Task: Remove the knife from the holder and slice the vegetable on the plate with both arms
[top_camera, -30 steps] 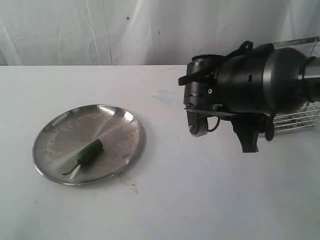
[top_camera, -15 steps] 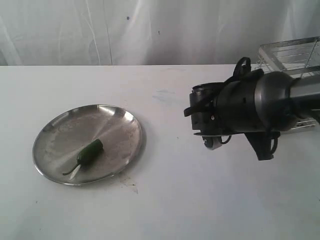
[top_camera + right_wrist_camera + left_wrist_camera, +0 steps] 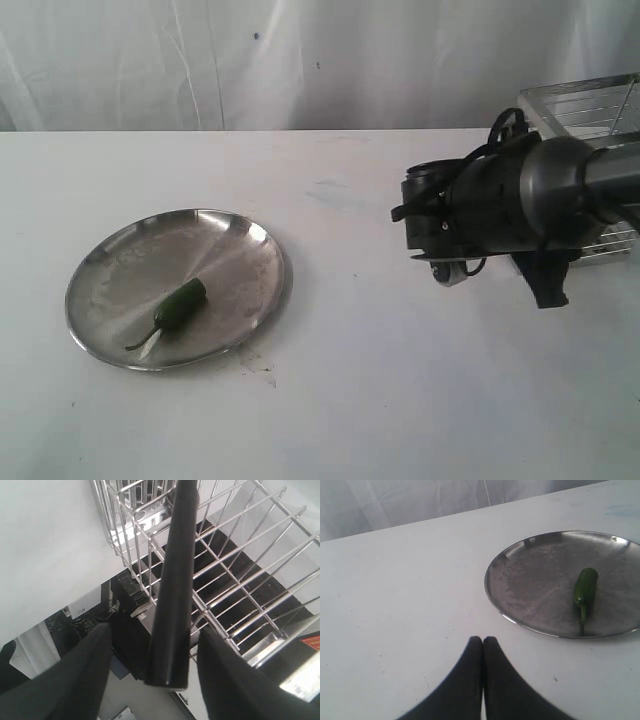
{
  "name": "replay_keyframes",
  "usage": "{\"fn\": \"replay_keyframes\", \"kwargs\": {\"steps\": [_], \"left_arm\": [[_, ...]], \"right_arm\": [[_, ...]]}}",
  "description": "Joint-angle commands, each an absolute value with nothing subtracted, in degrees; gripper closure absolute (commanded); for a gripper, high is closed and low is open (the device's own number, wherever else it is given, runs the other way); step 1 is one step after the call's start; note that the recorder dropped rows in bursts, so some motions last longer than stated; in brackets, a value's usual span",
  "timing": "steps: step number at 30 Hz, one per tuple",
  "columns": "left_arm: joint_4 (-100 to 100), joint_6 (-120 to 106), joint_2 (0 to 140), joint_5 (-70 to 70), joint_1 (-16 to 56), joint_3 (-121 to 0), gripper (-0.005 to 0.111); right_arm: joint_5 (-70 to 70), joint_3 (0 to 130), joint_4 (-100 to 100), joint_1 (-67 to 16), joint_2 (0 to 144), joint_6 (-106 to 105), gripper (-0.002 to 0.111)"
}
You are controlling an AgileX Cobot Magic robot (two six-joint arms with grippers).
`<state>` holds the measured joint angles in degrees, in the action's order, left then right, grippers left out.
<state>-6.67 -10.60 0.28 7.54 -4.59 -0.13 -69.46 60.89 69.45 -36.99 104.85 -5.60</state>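
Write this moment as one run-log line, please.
right gripper: open astride handle of slim black knife in silver wire holder | left gripper: shut, empty | small green pepper: on round steel plate

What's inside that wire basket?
A black knife handle sticks up from the holder, between the right gripper's open fingers. Its blade is hidden among the wires.

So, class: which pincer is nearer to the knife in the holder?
Right. The right pincer is open, straddling the handle of the knife at the holder, not yet gripping. The left pincer, shut, sits by the plate, away from the holder.
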Motion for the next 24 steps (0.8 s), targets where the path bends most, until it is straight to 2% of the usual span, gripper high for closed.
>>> {"fn": "replay_keyframes", "kwargs": {"steps": [1, 6, 18, 24], "left_arm": [[-7.2, -10.5, 0.0, 7.3, -4.2, 0.0, 0.107], [-7.2, -10.5, 0.0, 7.3, -4.2, 0.0, 0.107], [-7.2, -10.5, 0.0, 7.3, -4.2, 0.0, 0.107], [-7.2, -10.5, 0.0, 7.3, -4.2, 0.0, 0.107]], "right_arm": [[-70.0, 60.6, 70.4, -36.6, 104.7, -5.2, 0.060], [-70.0, 60.6, 70.4, -36.6, 104.7, -5.2, 0.062], [-70.0, 60.6, 73.9, -36.6, 104.7, -5.2, 0.088], [-70.0, 60.6, 78.8, -36.6, 103.3, -3.9, 0.097]]}}
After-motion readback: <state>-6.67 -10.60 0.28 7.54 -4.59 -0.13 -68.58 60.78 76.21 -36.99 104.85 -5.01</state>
